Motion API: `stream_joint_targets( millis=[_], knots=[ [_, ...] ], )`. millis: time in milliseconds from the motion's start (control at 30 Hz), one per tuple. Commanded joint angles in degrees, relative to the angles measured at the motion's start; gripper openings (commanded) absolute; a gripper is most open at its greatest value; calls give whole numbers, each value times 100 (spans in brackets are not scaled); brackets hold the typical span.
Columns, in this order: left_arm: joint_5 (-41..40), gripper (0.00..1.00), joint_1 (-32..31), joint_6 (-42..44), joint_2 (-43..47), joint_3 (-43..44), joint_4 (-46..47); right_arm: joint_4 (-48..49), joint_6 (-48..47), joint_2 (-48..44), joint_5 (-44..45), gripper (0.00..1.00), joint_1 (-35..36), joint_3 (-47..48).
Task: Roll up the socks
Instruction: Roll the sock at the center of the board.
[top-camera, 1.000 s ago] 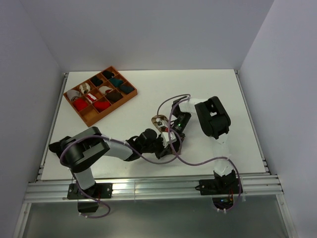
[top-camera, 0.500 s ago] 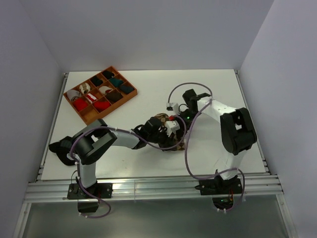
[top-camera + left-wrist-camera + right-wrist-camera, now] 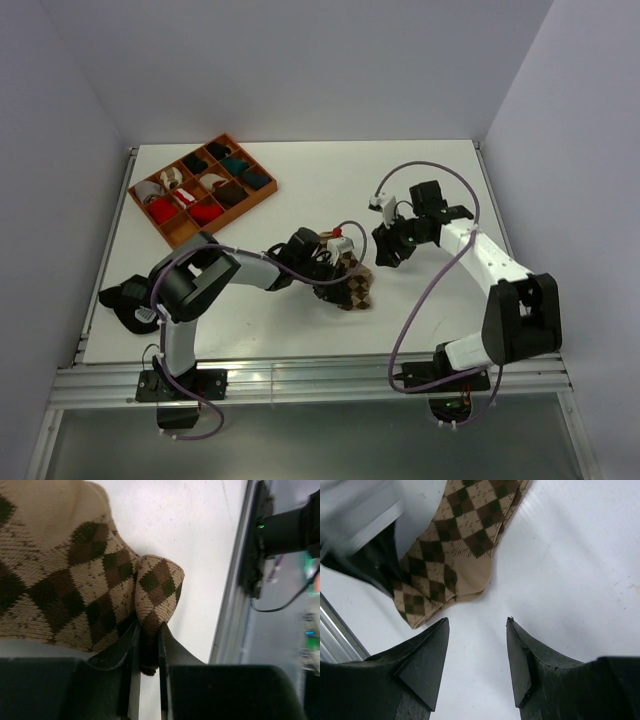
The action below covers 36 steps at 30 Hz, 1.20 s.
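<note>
The tan-and-brown argyle sock [image 3: 356,291] lies near the table's middle. My left gripper [image 3: 337,262] is at its lower left edge. In the left wrist view the left gripper [image 3: 148,632] is shut on a folded edge of the argyle sock [image 3: 75,580]. My right gripper [image 3: 385,251] is open and empty, a little to the right of the sock. In the right wrist view the right gripper [image 3: 477,622] hovers over bare table with the sock [image 3: 455,545] just beyond its fingertips. A small red and white bit [image 3: 338,234] shows by the left gripper; it is part of the gripper, not a sock.
An orange compartment tray [image 3: 231,217] with several sock rolls stands at the back left. The table's metal front rail [image 3: 235,580] shows in the left wrist view. Cables loop above both arms.
My right gripper has drawn back to the right, away from the sock and the left gripper. My left gripper stays at the sock, which now lies more spread out beside it.
</note>
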State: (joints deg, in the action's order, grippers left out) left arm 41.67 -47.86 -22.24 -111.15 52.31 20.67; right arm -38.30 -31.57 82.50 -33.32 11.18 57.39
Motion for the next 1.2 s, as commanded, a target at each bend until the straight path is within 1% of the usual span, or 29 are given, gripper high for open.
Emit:
stream_joint_targets(
  millis=[0,33,200,233,333,367,400,467,500,600,800,833,967,1067,1167],
  knots=[
    [813,0,250,-868,-398,-20,-329,218,-375,-620,-113,57,-19,-375],
    [895,0,346,-1200,-433,-2,-265,262,-533,-891,-131,58,-11,-490],
    [1212,0,470,-2116,-740,243,-115,455,-1236,-1543,-271,60,103,-1236],
    [1308,0,479,-2405,-793,279,-72,499,-1429,-1718,-254,60,156,-1343],
    [1344,0,496,-2811,-864,358,-124,674,-1694,-2078,-79,61,568,-1747],
    [1379,0,505,-2838,-864,411,-342,867,-1703,-2167,105,62,726,-1853],
    [1335,0,514,-2839,-847,498,-509,964,-1721,-2264,211,63,1076,-2063],
    [1361,0,575,-2953,-846,543,-799,1332,-1738,-2527,491,64,1447,-2292],
    [1344,0,610,-2979,-864,613,-923,1465,-1738,-2615,519,66,1753,-2502],
    [1265,0,681,-3023,-960,683,-1274,1764,-1782,-2765,677,67,2063,-2732],
    [1221,0,716,-3155,-1093,728,-1443,2265,-1940,-2555,923,67,2555,-3092],
    [1221,0,716,-3233,-1119,710,-1408,2536,-1993,-2502,1176,67,2791,-3284],
    [1229,0,716,-3287,-1128,701,-1381,3011,-2028,-2493,1467,67,3178,-3506],
    [1238,0,708,-3278,-1128,710,-1433,3485,-2028,-2520,1783,68,3355,-3795],
    [1230,0,716,-3199,-1136,763,-1574,3802,-2002,-2397,2074,67,3575,-3884]
  ],
)
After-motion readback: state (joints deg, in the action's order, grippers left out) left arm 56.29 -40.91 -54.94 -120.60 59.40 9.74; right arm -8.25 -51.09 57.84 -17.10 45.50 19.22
